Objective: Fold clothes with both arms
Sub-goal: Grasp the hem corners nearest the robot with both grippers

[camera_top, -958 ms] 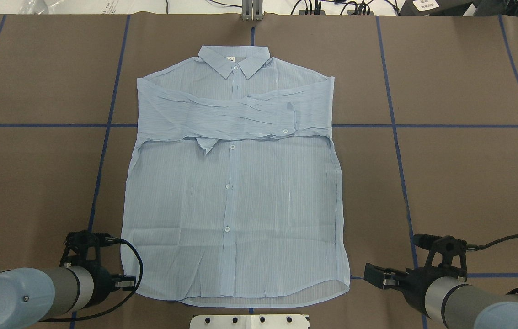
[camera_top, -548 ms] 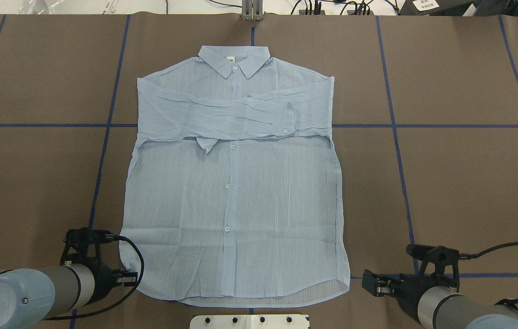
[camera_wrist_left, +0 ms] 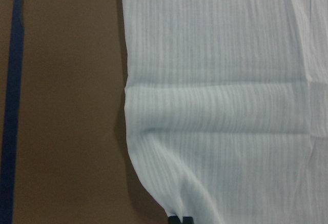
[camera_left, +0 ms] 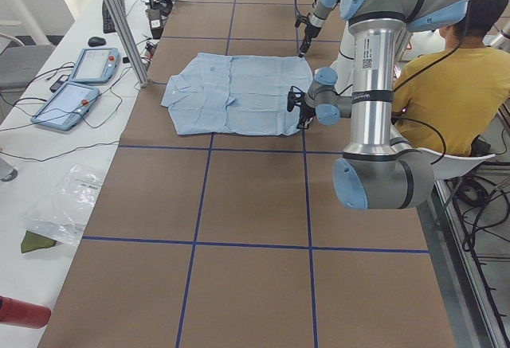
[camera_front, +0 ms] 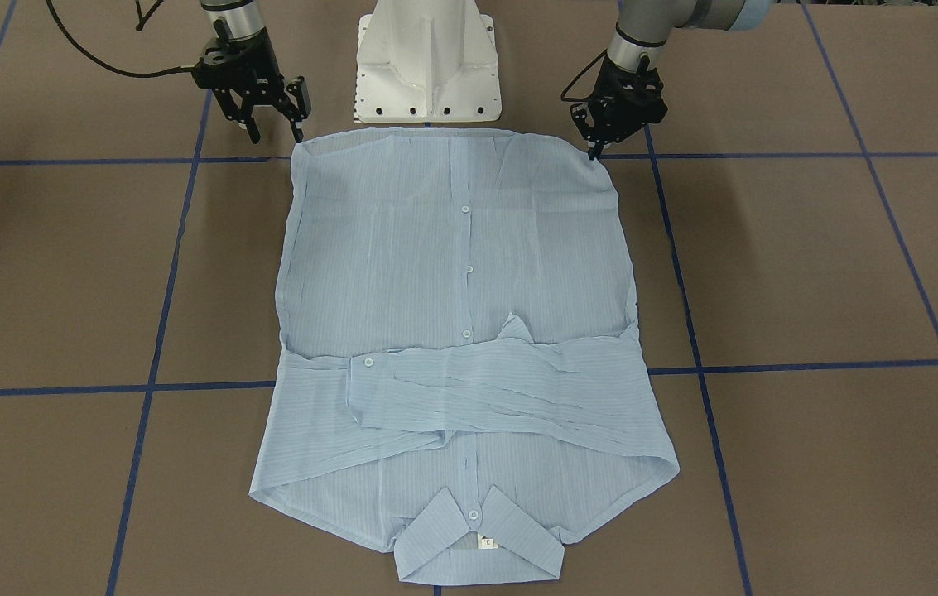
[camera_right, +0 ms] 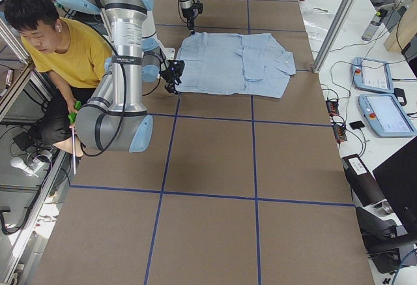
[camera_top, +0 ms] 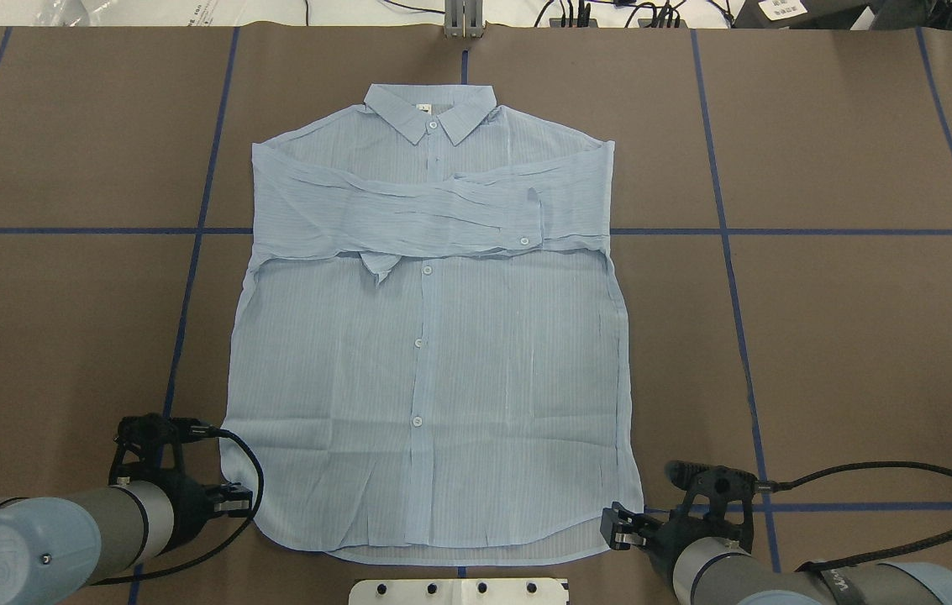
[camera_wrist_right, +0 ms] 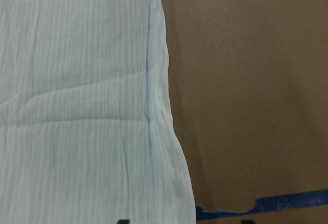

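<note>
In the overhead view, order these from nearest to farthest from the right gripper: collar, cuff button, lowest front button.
From the right gripper:
1. lowest front button, low, near the middle.
2. cuff button, halfway up, right of centre.
3. collar, at the shirt's far end.

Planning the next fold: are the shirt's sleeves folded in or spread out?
Folded in: both sleeves lie crossed over the chest of the shirt.

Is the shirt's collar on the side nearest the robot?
No, the collar is at the shirt's far end, opposite the robot's white base.
</note>
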{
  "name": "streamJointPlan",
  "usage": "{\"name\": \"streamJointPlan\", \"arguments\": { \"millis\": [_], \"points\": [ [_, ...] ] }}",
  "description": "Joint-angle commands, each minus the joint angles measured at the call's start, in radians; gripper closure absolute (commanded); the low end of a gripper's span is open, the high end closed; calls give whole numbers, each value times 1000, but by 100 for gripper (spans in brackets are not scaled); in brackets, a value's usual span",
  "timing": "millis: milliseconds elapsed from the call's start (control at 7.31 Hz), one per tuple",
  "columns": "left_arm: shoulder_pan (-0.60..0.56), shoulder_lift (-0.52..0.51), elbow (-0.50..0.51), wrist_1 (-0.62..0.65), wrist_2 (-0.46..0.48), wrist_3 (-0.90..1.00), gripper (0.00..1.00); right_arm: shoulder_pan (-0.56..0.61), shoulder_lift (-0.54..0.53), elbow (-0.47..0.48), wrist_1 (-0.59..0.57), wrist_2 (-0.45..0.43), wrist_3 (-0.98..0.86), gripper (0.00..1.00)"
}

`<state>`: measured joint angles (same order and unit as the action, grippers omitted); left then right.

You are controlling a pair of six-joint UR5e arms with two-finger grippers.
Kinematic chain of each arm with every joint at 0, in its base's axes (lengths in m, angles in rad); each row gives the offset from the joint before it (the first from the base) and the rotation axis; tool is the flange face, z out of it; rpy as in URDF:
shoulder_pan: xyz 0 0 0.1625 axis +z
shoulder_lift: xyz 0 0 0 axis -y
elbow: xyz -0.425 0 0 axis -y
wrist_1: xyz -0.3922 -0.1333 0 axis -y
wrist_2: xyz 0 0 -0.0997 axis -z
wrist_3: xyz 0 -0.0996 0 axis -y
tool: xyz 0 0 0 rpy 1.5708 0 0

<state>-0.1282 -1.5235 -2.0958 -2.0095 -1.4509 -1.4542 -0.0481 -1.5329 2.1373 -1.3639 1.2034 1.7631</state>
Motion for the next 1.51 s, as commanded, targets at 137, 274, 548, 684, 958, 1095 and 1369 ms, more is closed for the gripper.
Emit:
{"name": "streamJointPlan", "arguments": {
  "millis": [137, 274, 548, 684, 958, 1095, 1369],
  "points": [
    [-1, 0, -1, 0, 9, 0, 100, -7, 11, -17, -17, -8, 7, 51],
    [-1, 0, -1, 0, 10, 0, 100, -10, 11, -23, -17, -10, 7, 57],
    [-1, 0, -1, 0, 10, 0, 100, -18, 17, -51, -15, -19, 7, 58],
    [-1, 2, -1, 0, 10, 0, 100, -19, 19, -51, -15, -21, 7, 60],
    [-2, 2, -1, 0, 10, 0, 100, -26, 23, -51, -15, -21, 7, 89],
    [-2, 2, -3, 0, 10, 0, 100, -26, 33, -51, -15, -21, 9, 100],
    [-1, 2, -9, 1, 9, 0, 100, -21, 42, -40, -15, -21, 9, 100]
  ]
}}
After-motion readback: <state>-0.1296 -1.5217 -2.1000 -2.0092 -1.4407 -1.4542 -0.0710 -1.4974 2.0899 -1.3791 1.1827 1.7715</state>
